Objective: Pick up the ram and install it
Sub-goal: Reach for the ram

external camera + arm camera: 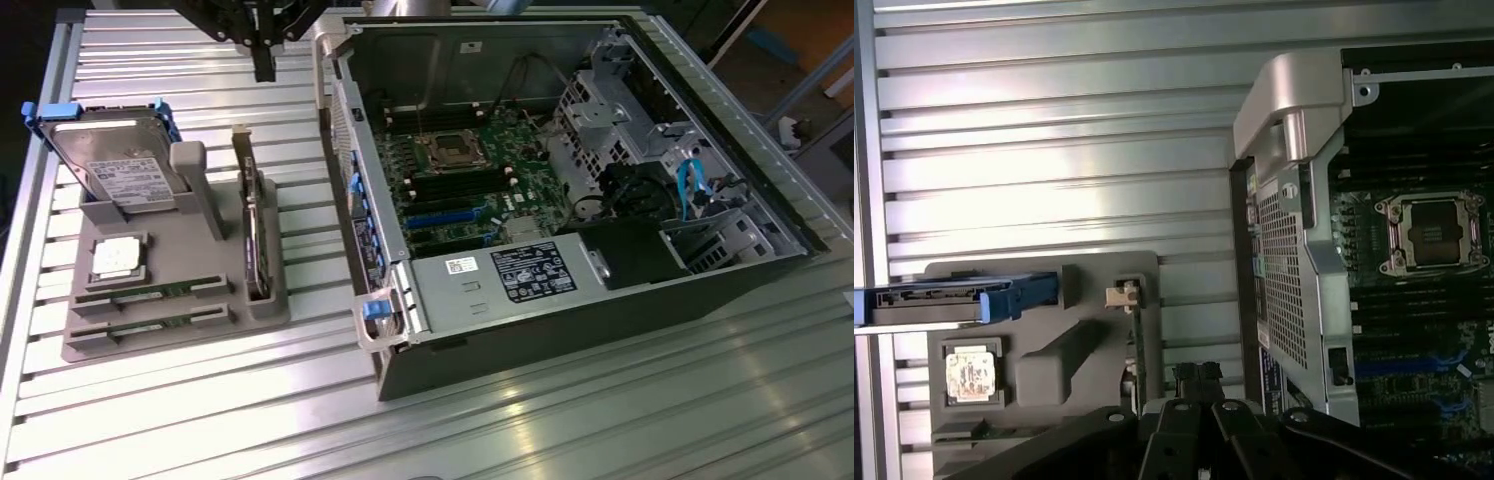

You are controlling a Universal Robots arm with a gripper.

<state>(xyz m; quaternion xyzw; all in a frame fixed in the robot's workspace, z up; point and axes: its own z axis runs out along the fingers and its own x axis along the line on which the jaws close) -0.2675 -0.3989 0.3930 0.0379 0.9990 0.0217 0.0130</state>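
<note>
Two green ram sticks are seen lying flat in the front slots of the gray holder (174,338) at the exterior view's left, the outer ram stick (150,325) just beside the inner ram stick (150,293); neither is touched. The gripper (264,62) is hung over the table (534,420), beyond the holder's far end and well apart from both sticks. Its fingers (1186,378) are pressed together with nothing between them. On the same holder a hard drive (118,165) in a blue caddy is propped upright, a square CPU chip (118,257) is laid flat, and a dark expansion card (251,235) is stood on edge. The open computer case (601,320) is set at the exterior view's right, with its motherboard (461,190) exposed.
</note>
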